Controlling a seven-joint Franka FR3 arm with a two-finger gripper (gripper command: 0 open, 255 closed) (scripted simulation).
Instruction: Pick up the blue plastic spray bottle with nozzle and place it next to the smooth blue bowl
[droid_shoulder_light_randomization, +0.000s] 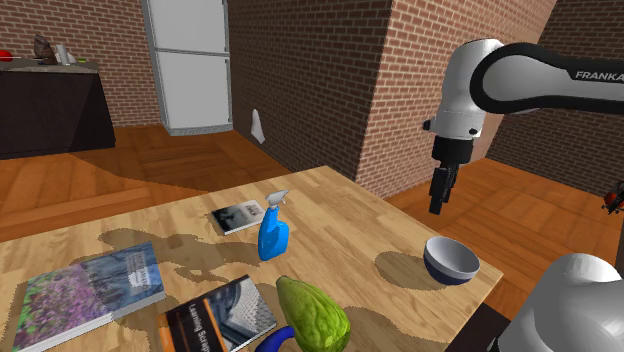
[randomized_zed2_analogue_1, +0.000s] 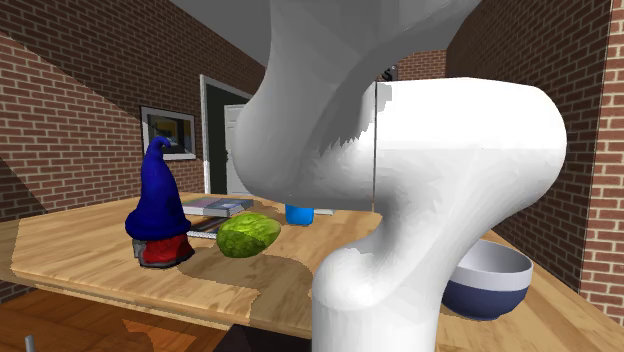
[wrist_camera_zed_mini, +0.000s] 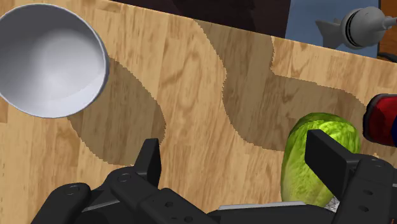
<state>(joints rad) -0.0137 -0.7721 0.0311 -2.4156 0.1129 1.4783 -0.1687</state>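
The spray bottle (droid_shoulder_light_randomization: 273, 235) stands upright in the middle of the wooden table (droid_shoulder_light_randomization: 350, 215). A small book (droid_shoulder_light_randomization: 238, 215) lies just beside it, and a lumpy green fruit (droid_shoulder_light_randomization: 313, 315) and two larger books (droid_shoulder_light_randomization: 85, 290) lie nearer the shoulder camera. Bare wood stretches from the bottle to the bowl (droid_shoulder_light_randomization: 451, 260). The bottle's body is blue and its nozzle white. The gripper (droid_shoulder_light_randomization: 438, 195) hangs above the table near the bowl, well apart from the bottle, with its jaws spread and holding nothing.

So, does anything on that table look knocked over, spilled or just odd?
Nothing stands out. The blue spray bottle stands upright, the bowl sits open side up, and the wooden table shows shadows, not spills.
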